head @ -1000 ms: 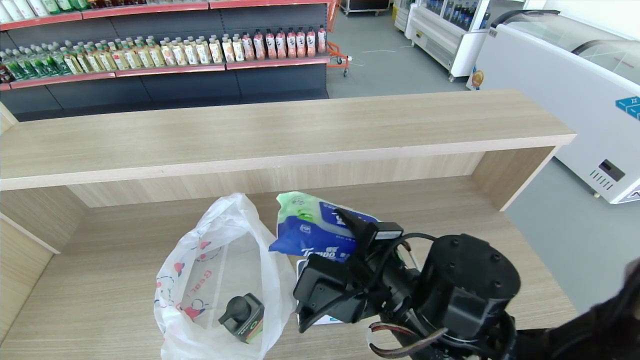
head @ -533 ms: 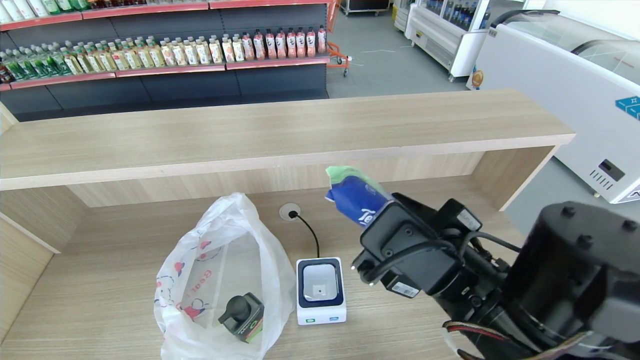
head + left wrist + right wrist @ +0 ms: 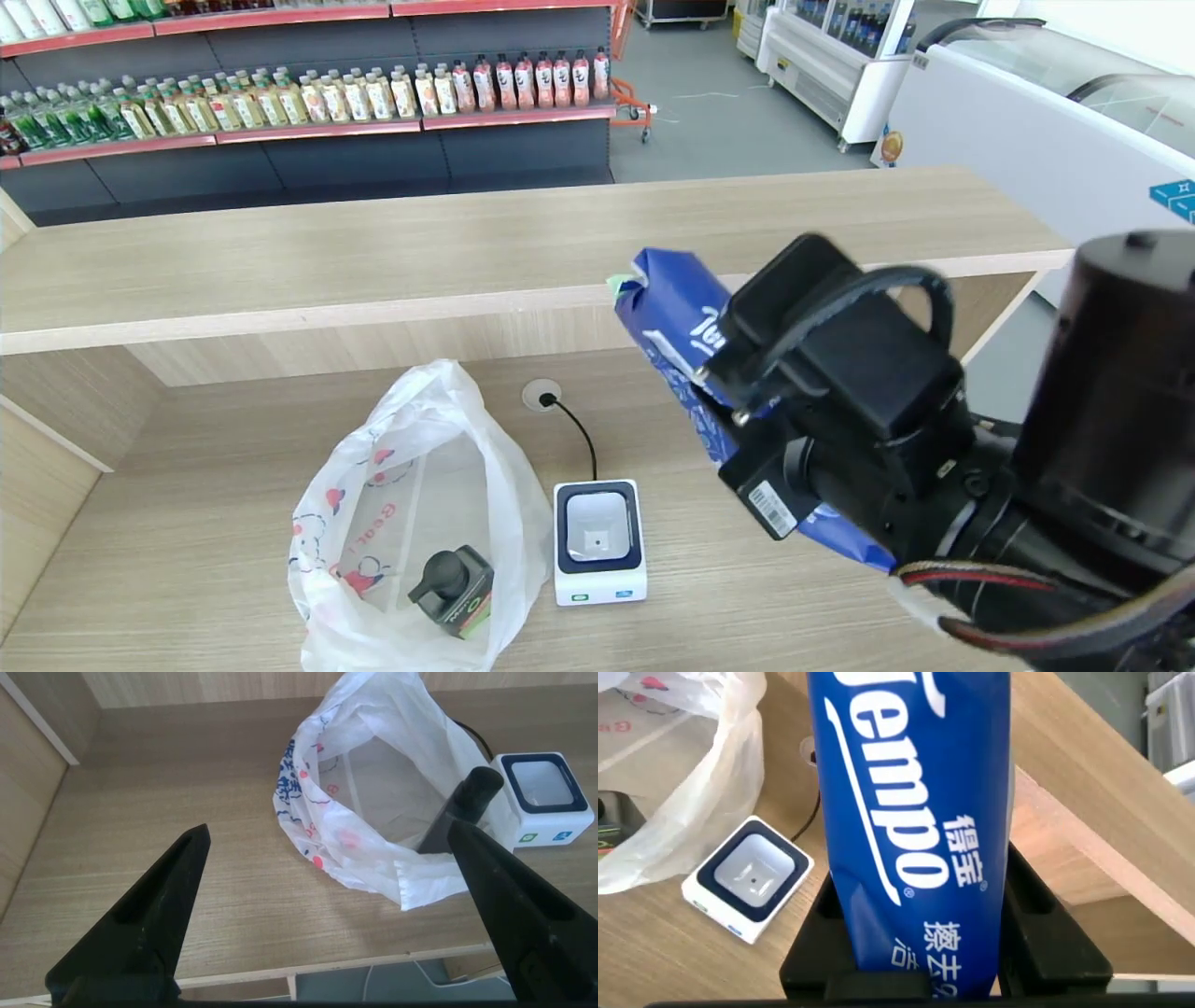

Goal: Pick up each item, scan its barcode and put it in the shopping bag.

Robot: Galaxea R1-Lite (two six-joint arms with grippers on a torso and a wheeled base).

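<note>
We noted the counter (image 3: 233,523) carrying the white shopping bag (image 3: 373,523) at near left, its mouth open. The right tool (image 3: 924,924) was clamped on the blue tissue pack (image 3: 677,317), held aloft to the right of the bag. The scanner (image 3: 598,541) sat just right of the bag, and a black item (image 3: 453,583) lay inside it. The left tool (image 3: 327,924) gaped wide, empty. Risks, we judged: the soft pack slipping in the clamp or snagging the limp bag rim.

The pale wood-grain surface (image 3: 187,560) looks smooth and matt, the thin white plastic shopping bag (image 3: 467,439) crinkled and translucent, the blue plastic-film tissue pack (image 3: 915,793) glossy, the small white plastic scanner box (image 3: 598,583) shiny at its window, and the right end effector (image 3: 920,891) matt black plastic.
</note>
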